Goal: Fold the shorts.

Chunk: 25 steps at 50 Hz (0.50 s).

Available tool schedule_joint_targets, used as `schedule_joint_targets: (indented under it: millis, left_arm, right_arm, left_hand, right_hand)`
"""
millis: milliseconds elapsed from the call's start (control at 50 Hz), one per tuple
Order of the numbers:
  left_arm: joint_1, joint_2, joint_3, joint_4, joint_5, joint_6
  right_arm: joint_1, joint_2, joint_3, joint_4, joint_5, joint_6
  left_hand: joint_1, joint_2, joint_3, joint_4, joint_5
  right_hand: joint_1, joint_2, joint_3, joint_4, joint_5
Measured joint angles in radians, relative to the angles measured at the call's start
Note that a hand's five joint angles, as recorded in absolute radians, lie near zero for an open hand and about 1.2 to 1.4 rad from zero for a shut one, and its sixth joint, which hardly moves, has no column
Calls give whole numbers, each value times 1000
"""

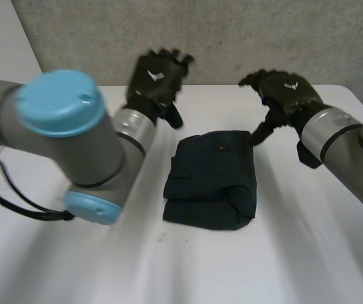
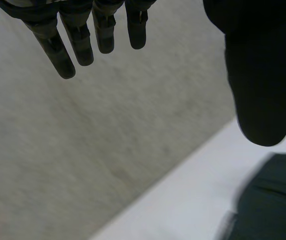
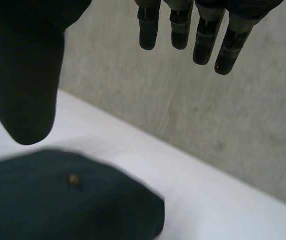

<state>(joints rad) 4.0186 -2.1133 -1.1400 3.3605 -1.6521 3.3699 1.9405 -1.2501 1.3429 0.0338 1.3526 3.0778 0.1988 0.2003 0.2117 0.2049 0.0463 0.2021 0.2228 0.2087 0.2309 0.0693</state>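
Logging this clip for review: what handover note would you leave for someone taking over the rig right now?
Shorts: a compact folded bundle in the middle of the table.
Left hand: open, empty, up beside their far left corner.
Right hand: open, empty, thumb near their far right corner.
Done: folding looks complete; neither hand grips the cloth.
Left: likely just drawing the arms back.

Table [image 1: 282,253]: white and plain, with its far edge running across at 12 o'clock.
Shorts [image 1: 213,179]: dark blue-green, folded into a compact, roughly rectangular bundle that lies flat at the table's middle.
Folds: the stacked, rounded layers face 6 o'clock and the smoother end faces 12 o'clock.
Button [image 1: 220,150]: small and brown, on the top layer toward 12 o'clock.
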Motion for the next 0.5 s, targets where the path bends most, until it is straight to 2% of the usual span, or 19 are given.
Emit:
schedule_joint_targets:
  millis: [220,340,500]
  left_arm:
    - [-32,-293,237,-227,-2,-64]
    - [-24,-384,298,-337,-1,-49]
    - [-16,-423,296,-395,-4,18]
  right_arm:
    - [3,263,-121,113,2,-84]
    - [5,350,-157,138,2,-102]
    - [5,394,-144,147,4,-182]
  left_hand:
    - [0,0,0,0,0]
    - [0,0,0,0,0]
    - [0,0,0,0,0]
  right_hand:
    - [0,0,0,0,0]
    - [0,0,0,0,0]
    - [-25,0,-11,0,0]
